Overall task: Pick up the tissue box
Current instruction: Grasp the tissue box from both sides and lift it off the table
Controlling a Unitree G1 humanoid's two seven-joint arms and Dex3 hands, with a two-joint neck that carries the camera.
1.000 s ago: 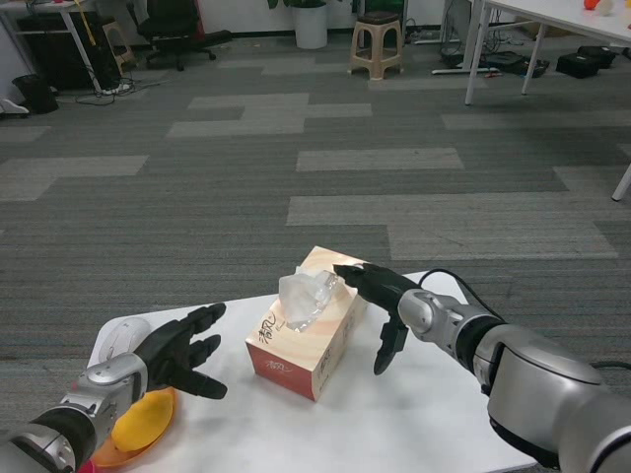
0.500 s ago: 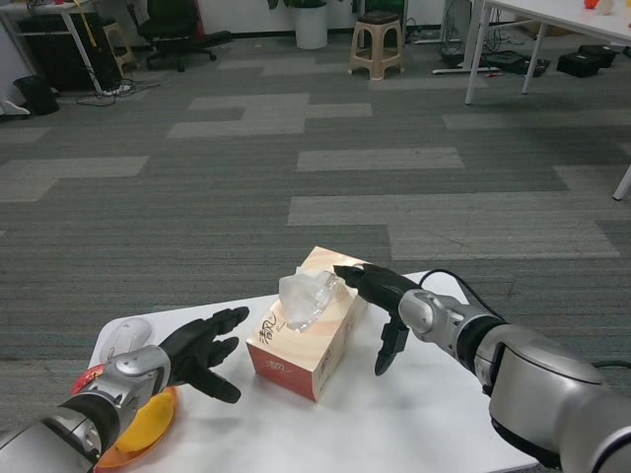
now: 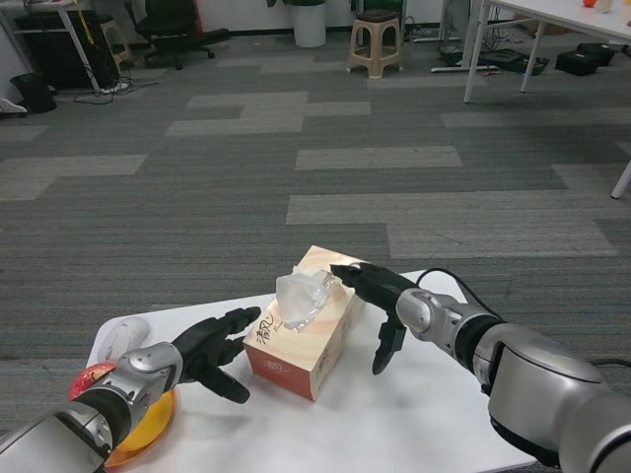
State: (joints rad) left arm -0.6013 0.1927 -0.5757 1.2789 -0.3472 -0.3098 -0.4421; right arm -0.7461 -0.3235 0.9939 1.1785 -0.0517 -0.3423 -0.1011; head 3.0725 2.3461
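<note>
- Between the two hands, on the white table [image 3: 414, 414], sits the tissue box [image 3: 306, 337], a tuft of tissue [image 3: 304, 298] sticking out of its top slot.
- Right hand [image 3: 380, 301] is spread over the box's right side: fingers lie over the top edge near the tissue, thumb hangs down beside the right wall. It's wrapped around nothing yet, so I'd call it spread and not gripping (contact with the top looks likely, but I can't say for sure).
- Left hand [image 3: 212, 345] is just off the box's left face, fingers apart and aimed at it, holding nothing. Fingertips look very near that side, maybe grazing it.
- My read on why: looks like a two-sided squeeze setup, one hand per long side, since the box seems too wide for a single hand to span.
- Box orientation: the long axis runs diagonally, from the near red end (closest to the robot, between the hands) away toward the far edge of the table and slightly to the right-hand side. Top faces up, one long side faces the left hand.
- Down by the left wrist there's an orange dish [image 3: 138, 424] and a white mouse-like thing [image 3: 123, 337], both well out of the way.
</note>
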